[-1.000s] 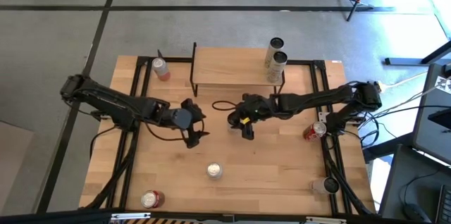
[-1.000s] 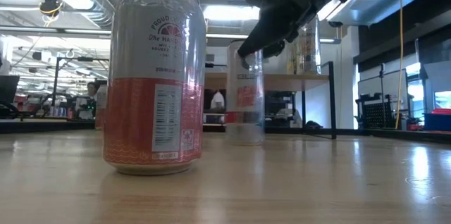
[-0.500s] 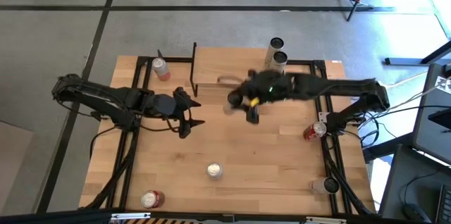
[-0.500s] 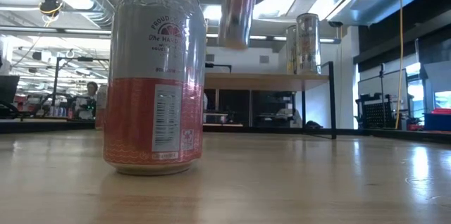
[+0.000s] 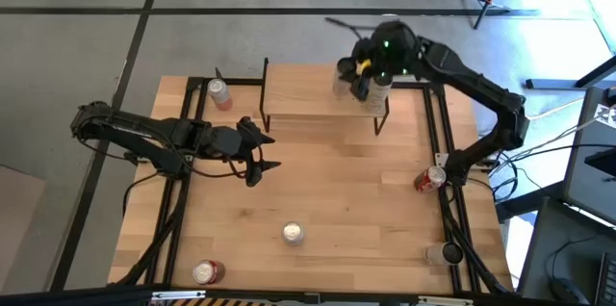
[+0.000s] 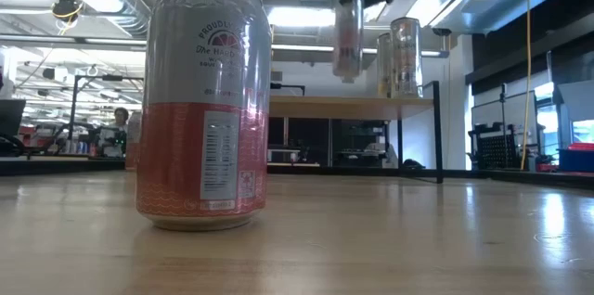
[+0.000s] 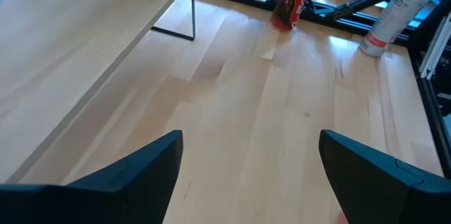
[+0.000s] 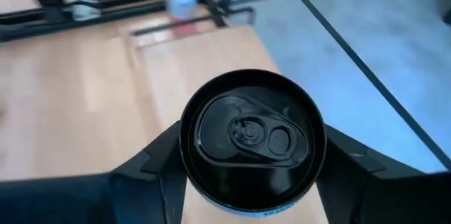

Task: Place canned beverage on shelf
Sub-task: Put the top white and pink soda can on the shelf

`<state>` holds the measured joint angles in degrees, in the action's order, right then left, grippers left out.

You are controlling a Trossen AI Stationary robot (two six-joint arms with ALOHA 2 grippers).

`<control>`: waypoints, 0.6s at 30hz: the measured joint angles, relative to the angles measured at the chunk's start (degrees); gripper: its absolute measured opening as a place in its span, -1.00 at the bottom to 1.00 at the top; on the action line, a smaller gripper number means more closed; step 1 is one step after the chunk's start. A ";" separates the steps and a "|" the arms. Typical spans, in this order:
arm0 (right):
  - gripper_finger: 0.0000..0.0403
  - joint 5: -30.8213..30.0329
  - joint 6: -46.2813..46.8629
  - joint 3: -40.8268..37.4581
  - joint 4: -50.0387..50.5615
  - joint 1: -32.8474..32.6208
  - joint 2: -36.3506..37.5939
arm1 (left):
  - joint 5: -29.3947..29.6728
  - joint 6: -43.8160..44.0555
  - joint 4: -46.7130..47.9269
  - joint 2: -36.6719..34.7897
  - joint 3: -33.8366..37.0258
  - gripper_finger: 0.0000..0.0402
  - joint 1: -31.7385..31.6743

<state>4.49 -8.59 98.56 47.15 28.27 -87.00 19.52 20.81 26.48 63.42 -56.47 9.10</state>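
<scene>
One can (image 8: 251,139) we see pinched in the right gripper (image 5: 358,73) above the shelf (image 5: 303,94); the left gripper (image 5: 262,150), spread, hovers mid-table (image 5: 337,200).

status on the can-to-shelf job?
Done: two cans already stand at the shelf's right end. In hand: the right gripper holds a can in the air above the shelf, not yet set down. Left: lower and release it. The left gripper waits open over the table.
</scene>
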 joint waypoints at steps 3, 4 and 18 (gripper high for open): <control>0.08 1.71 -0.96 0.00 0.31 4.16 -1.09 | 0.97 0.06 -0.35 0.00 0.00 0.60 0.02; 0.08 2.71 -1.11 0.00 0.28 5.27 -1.53 | 1.21 0.08 -0.37 0.00 0.00 0.60 0.02; 0.08 7.11 -5.26 0.07 2.51 8.50 -6.43 | 3.74 0.13 -0.46 0.02 0.00 0.60 0.02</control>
<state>11.60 -13.85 98.63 49.66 36.77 -93.43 23.26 20.94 26.02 63.44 -56.47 9.13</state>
